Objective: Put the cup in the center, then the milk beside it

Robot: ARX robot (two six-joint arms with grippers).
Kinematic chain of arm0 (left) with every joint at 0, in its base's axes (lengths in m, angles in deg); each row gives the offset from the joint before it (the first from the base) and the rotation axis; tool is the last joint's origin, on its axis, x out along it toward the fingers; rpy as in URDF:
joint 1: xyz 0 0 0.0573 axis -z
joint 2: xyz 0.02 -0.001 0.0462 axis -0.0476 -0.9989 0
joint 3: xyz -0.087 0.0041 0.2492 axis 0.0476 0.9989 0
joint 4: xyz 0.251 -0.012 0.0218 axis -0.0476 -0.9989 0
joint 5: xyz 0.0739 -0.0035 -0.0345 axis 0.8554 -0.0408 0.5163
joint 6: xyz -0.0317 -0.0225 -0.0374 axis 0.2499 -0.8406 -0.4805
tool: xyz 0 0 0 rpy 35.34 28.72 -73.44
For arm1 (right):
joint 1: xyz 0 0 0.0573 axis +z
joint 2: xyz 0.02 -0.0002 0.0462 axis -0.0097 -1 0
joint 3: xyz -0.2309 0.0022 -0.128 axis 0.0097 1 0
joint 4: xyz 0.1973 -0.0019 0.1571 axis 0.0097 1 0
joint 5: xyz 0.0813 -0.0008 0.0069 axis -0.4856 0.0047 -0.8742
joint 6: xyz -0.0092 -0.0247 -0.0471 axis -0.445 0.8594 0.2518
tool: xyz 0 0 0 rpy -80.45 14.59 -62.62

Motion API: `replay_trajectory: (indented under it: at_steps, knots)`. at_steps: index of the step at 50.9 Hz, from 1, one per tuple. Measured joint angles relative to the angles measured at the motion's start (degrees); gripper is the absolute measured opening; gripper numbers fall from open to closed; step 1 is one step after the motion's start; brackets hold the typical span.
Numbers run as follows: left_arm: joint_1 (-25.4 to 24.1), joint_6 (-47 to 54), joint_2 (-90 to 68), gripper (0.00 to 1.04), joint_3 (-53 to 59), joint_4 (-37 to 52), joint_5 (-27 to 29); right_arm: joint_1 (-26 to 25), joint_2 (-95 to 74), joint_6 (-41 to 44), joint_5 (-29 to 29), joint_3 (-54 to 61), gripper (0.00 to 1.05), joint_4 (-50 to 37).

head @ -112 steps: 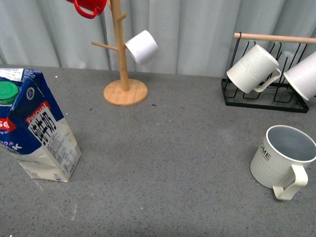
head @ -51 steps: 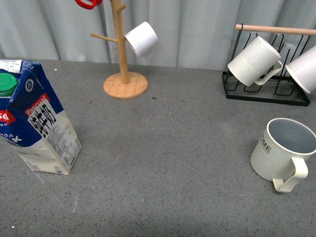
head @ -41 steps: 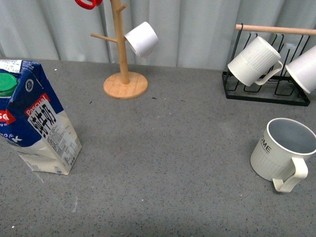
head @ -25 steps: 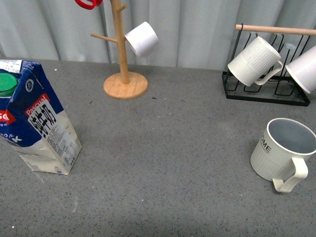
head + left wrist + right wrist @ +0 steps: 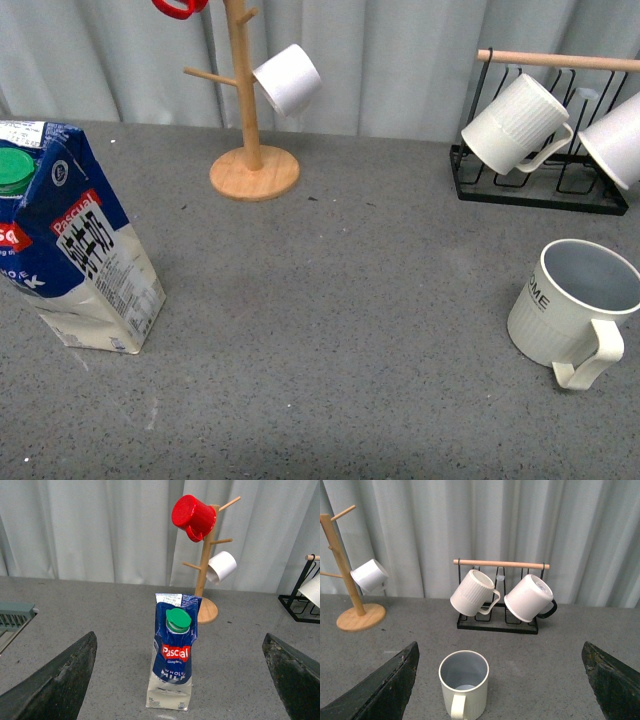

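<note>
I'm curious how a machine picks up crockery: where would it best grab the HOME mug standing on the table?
Probably the handle. The cup stands upright with its squarish loop turned toward the robot, facing the open right gripper. Coming from the robot's side, the jaws could close on the loop's flat sides.

speckled grey table [image 5: 330, 330] with a matt, stone-like finish. the cup [image 5: 570, 310] is glazed cream ceramic, with a ribbed wall, a smooth rim band and a grey-blue inside. the milk [image 5: 75, 255] is printed paperboard with a slight sheen, its cap [image 5: 177, 619] green plastic. the mug tree [image 5: 254, 175] is pale, smooth wood. the rack [image 5: 540, 200] is thin black wire under a wooden bar [image 5: 560, 60]. the curtain [image 5: 400, 60] is pleated grey cloth.
</note>
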State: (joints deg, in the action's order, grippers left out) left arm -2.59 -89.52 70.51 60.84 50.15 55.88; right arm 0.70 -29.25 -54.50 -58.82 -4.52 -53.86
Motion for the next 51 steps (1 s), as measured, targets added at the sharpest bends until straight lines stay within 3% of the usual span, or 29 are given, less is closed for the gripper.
replay_trajectory:
  at_steps: [51]
  knots:
    - [0.00, 0.00, 0.00, 0.98, 0.00, 0.00, 0.00, 0.00, 0.00, 0.00, 0.00, 0.00, 0.95, 0.00]
